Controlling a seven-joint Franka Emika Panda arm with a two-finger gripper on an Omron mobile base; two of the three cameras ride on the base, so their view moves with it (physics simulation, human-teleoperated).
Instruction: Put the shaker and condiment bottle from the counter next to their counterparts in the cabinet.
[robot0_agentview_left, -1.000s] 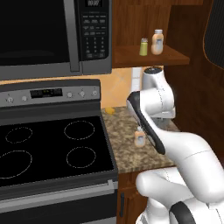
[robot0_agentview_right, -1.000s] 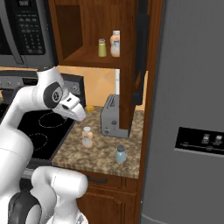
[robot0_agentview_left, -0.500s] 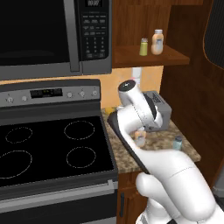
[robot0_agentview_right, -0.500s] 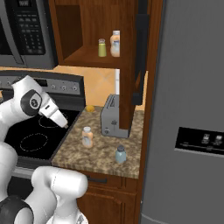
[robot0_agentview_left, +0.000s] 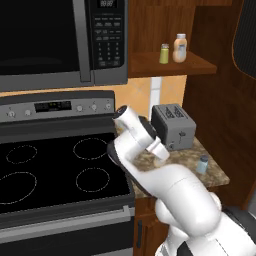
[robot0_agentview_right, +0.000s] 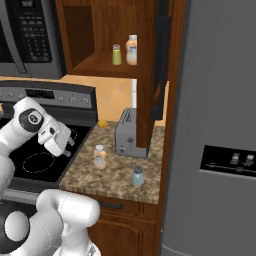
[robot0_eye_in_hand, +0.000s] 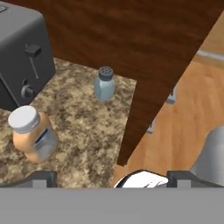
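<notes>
In the left base view, the shaker (robot0_agentview_left: 202, 163) stands on the counter (robot0_agentview_left: 216, 172) right of the toaster (robot0_agentview_left: 173, 126); its counterparts (robot0_agentview_left: 172, 49) sit on the cabinet (robot0_agentview_left: 170, 62) shelf.

The right base view shows the gripper (robot0_agentview_right: 64, 151) over the stove (robot0_agentview_right: 35, 155), apart from the condiment bottle (robot0_agentview_right: 100, 156).

In the hand view, both fingertips (robot0_eye_in_hand: 41, 179) stand wide apart, holding nothing, the bottle just above the left one.

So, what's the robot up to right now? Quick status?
Gripper open, empty, over counter. Condiment bottle and shaker standing on it, untouched. Toaster beside bottle.
</notes>
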